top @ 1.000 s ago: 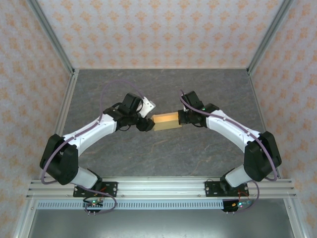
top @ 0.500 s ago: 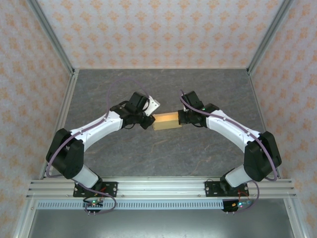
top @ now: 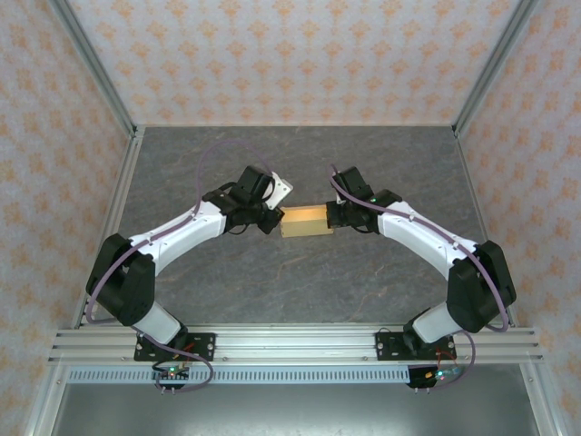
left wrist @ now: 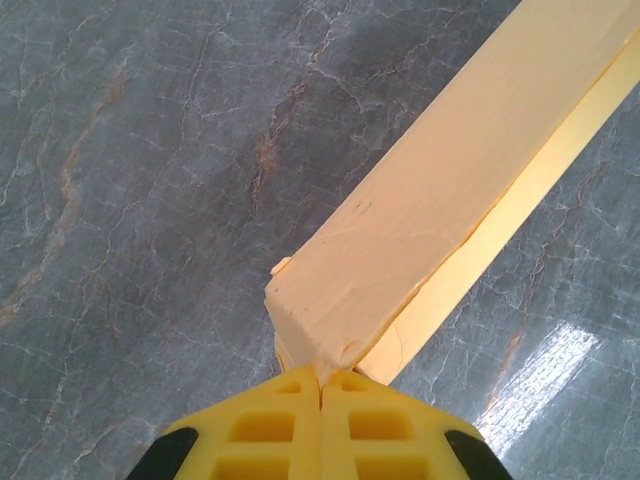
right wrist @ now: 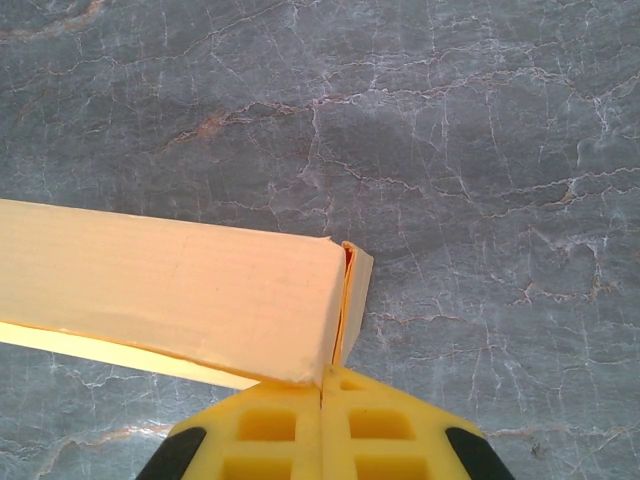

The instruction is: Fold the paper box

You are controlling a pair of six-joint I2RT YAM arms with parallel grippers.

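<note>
The paper box (top: 305, 221) was held up as a small rectangular tube above the middle of the counter (top: 300, 291), well apart from every edge, its long axis running from left to right. The left tool (top: 275, 221) met its left end and the right tool (top: 332, 216) its right end, so the box was braced between them.

In the left wrist view, the left tool (left wrist: 321, 385) had its fingers pressed flat together, its tips at the creased lower corner of the box (left wrist: 440, 200). The right tool (right wrist: 322, 385) was likewise closed tight at the other end of the box (right wrist: 170, 300), beside a slightly gaping end flap (right wrist: 355, 295). Whether both nipped a sliver of card could not be told. Opposed contact probably served to steady the box while the ends were tucked.
</note>
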